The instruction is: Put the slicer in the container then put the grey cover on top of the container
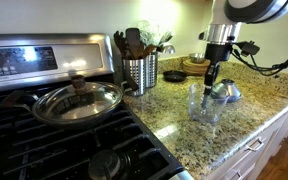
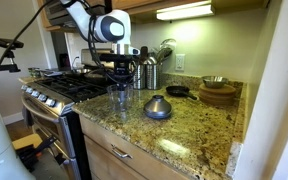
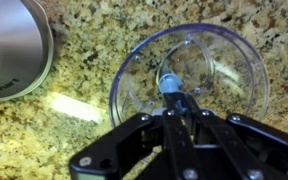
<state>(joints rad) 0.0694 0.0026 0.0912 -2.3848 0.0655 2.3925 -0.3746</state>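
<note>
The clear plastic container (image 3: pixel 224 60) stands on the granite counter and shows in both exterior views (image 1: pixel 206 106) (image 2: pixel 121 98). My gripper (image 3: pixel 174 108) hangs straight above it, fingers shut on the blue hub of the slicer (image 3: pixel 170 84), which reaches down inside the cup. The gripper is also in both exterior views (image 1: pixel 212 76) (image 2: pixel 121 76). The grey cover (image 1: pixel 226 92) (image 2: pixel 157 107), a rounded dome, rests on the counter just beside the container, apart from it.
A perforated steel utensil holder (image 1: pixel 140 70) (image 2: pixel 149 72) (image 3: pixel 14 45) stands close behind the container. A pan with a glass lid (image 1: pixel 79 100) sits on the stove. A small skillet (image 2: pixel 176 91) and wooden bowls (image 2: pixel 218 95) stand further along the counter.
</note>
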